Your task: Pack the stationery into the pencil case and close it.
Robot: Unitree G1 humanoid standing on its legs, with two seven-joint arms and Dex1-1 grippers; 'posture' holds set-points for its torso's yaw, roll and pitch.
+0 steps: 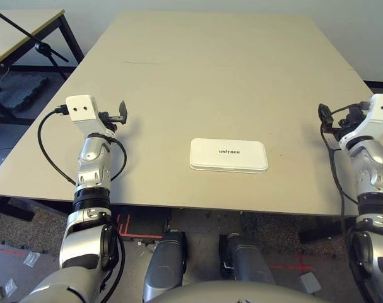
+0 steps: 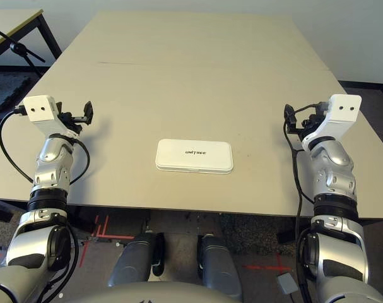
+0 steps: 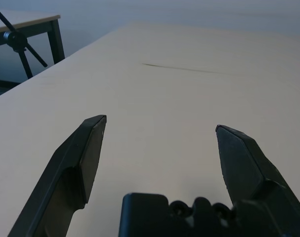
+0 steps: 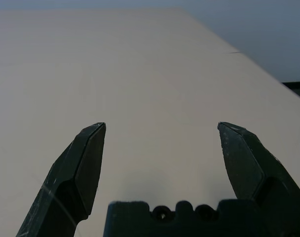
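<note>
The white pencil case [image 1: 228,155] lies flat with its lid down near the table's front edge, the black "UNITREE" lettering facing up. The stationery is out of view. My left gripper [image 1: 121,112] hovers over the table's left side, well to the left of the case, open with nothing between its fingers [image 3: 88,153]. Over the right edge of the table my right gripper [image 2: 291,118] stands open too, its fingers [image 4: 85,163] spread over bare tabletop, far to the right of the case.
The beige table [image 1: 210,76] stretches away behind the case. A second table [image 1: 21,28] with a black stand [image 1: 43,47] sits at the far left. Floor shows below the front edge.
</note>
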